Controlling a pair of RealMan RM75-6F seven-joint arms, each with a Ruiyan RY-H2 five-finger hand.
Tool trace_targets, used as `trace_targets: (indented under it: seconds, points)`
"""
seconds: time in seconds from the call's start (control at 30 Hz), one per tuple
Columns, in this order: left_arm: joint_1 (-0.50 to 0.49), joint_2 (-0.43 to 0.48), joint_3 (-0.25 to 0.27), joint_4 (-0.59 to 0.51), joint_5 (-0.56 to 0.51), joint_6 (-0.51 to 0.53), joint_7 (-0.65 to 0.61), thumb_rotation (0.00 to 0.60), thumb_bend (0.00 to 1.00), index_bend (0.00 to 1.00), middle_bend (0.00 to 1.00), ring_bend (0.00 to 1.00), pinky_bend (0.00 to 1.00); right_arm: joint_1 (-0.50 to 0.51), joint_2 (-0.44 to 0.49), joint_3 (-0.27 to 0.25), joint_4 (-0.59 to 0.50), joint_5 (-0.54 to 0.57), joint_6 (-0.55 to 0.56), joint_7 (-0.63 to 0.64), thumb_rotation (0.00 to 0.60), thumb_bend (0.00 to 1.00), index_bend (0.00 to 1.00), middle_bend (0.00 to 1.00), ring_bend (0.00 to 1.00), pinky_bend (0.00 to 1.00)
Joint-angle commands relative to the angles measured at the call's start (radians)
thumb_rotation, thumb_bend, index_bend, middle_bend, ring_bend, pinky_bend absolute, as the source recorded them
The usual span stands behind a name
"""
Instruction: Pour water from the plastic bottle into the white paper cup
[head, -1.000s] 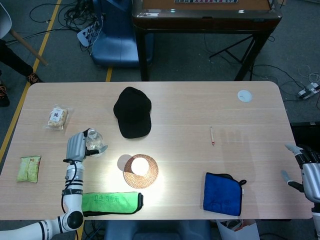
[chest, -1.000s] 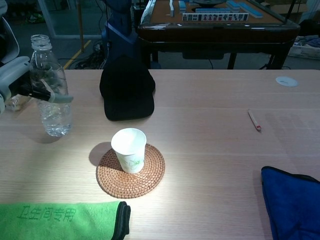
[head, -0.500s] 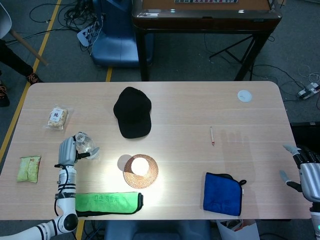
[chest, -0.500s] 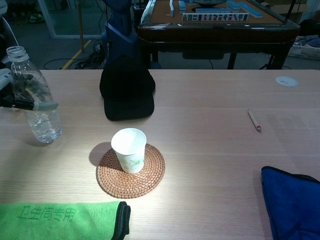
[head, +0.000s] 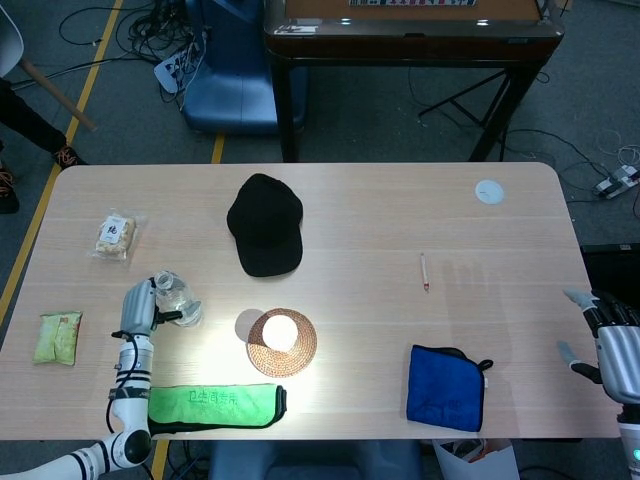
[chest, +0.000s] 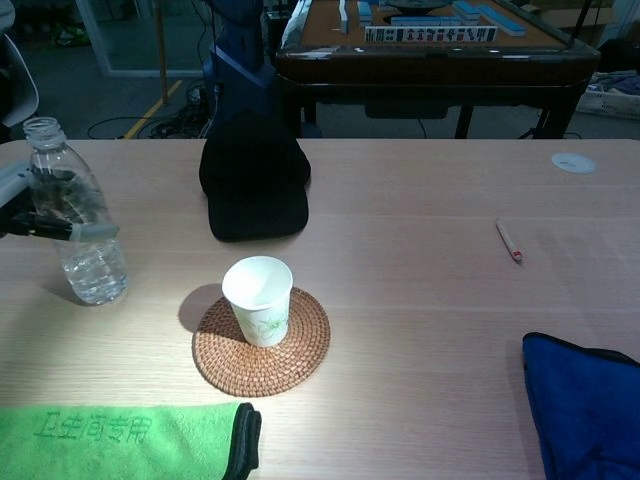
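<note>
The clear plastic bottle (head: 177, 297) has no cap and holds a little water; it stands upright near the table's left edge (chest: 80, 230). My left hand (head: 137, 305) grips it from the left, with fingers (chest: 95, 232) wrapped round its middle. The white paper cup (head: 280, 330) stands upright on a round woven coaster (head: 305, 355), to the right of the bottle and apart from it (chest: 258, 300). My right hand (head: 610, 345) hangs open off the table's right edge, holding nothing, and shows only in the head view.
A black cap (chest: 253, 180) lies behind the cup. A green towel (chest: 120, 435) lies at the front left and a blue cloth (chest: 590, 400) at the front right. A pen (chest: 508, 241) and a white lid (chest: 573, 162) lie far right. Two snack packets (head: 116, 235) (head: 59, 337) lie at the left.
My left hand has carried the bottle leftward and nearer to me, away from the cup, then edged slightly back right. The right hand has stayed put.
</note>
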Motion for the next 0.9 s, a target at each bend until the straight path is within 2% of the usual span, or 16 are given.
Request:
trace_targets:
  seconds: [0.03, 0.2, 0.47, 0.53, 0.67, 0.9]
  points:
    - [0.0, 0.01, 0.011, 0.006, 0.019, -0.022, -0.035, 0.6, 0.13, 0.63, 0.56, 0.36, 0.36, 0.001, -0.001, 0.0, 0.0, 0.0, -0.002, -0.002, 0.6, 0.26, 0.22, 0.28, 0.16, 0.26]
    - [0.003, 0.023, 0.015, 0.002, 0.018, -0.045, -0.052, 0.6, 0.13, 0.5, 0.49, 0.31, 0.33, 0.001, -0.001, 0.0, -0.001, 0.0, 0.0, -0.002, 0.6, 0.27, 0.22, 0.28, 0.16, 0.26]
    - [0.009, 0.073, 0.022, -0.041, 0.001, -0.106, -0.071, 0.6, 0.13, 0.1, 0.33, 0.18, 0.27, 0.0, 0.0, -0.001, -0.001, -0.001, 0.002, -0.002, 0.6, 0.27, 0.22, 0.28, 0.16, 0.26]
    - [0.011, 0.083, 0.024, -0.049, 0.002, -0.111, -0.077, 0.6, 0.13, 0.05, 0.3, 0.15, 0.26, 0.0, -0.001, -0.001, -0.001, -0.001, 0.001, -0.003, 0.6, 0.27, 0.22, 0.28, 0.16, 0.26]
    - [0.017, 0.101, 0.028, -0.065, 0.003, -0.116, -0.083, 0.6, 0.11, 0.0, 0.25, 0.11, 0.23, 0.001, -0.002, -0.001, -0.001, 0.0, 0.001, -0.005, 0.6, 0.26, 0.22, 0.28, 0.16, 0.26]
    - [0.034, 0.166, 0.037, -0.154, -0.01, -0.113, -0.037, 0.6, 0.07, 0.0, 0.17, 0.04, 0.19, 0.0, -0.002, -0.002, -0.002, -0.001, 0.002, -0.009, 0.6, 0.26, 0.22, 0.28, 0.16, 0.26]
